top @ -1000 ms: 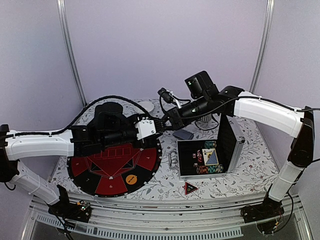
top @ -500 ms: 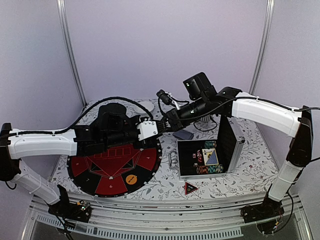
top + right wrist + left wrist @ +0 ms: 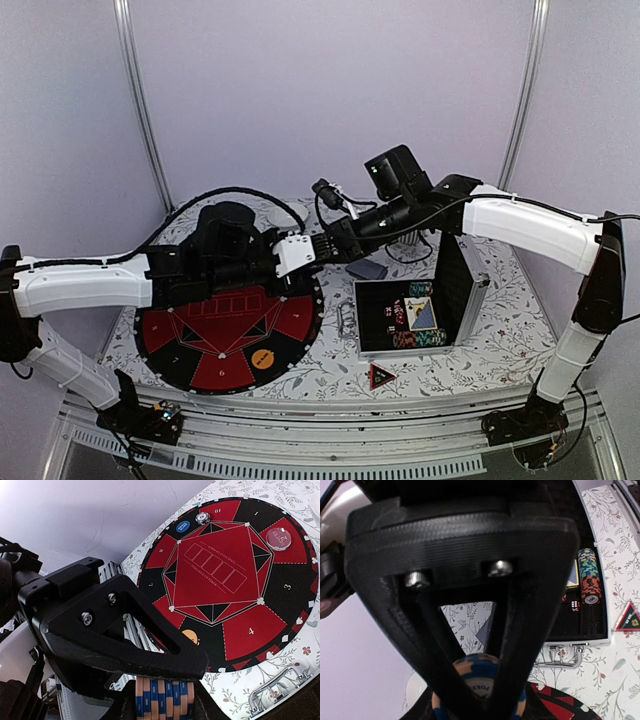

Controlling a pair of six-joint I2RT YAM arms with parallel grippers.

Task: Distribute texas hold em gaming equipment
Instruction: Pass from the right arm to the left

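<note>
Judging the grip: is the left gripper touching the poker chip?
Cannot tell. Left wrist view: its fingers overlap the chip, hiding any contact or gap.

I record white shells and black joints on left arm (image 3: 85, 285) and right arm (image 3: 525, 225); black cable (image 3: 175, 220) off the left; left claw (image 3: 480, 702) ribbed black, two silver screws (image 3: 500, 569).

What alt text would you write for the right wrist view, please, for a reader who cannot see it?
The black right hand fills the foreground with a stack of orange-and-blue striped poker chips between its fingers. Beyond lies a round red-and-black Texas Hold'em mat carrying a blue disc, an orange disc, a clear disc and a striped chip.
</note>
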